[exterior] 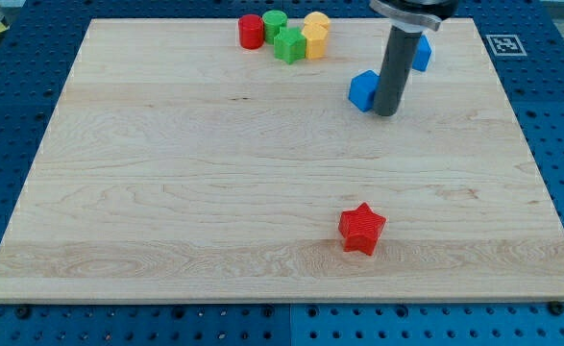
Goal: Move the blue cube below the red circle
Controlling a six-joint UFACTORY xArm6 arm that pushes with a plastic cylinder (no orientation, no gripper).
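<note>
The blue cube (362, 90) lies on the wooden board (166, 192) at the upper right of centre. My tip (385, 112) touches the board right beside the cube, on its right side. The red circle (251, 31), a short red cylinder, stands near the view's top, well to the left of the cube. The rod rises from the tip to the view's top edge.
Next to the red circle are a green cylinder (275, 23), a green block (289, 46), a yellow block (313, 41) and a yellow cylinder (317, 23). A second blue block (422, 52) is partly hidden behind the rod. A red star (361, 229) lies at the lower right.
</note>
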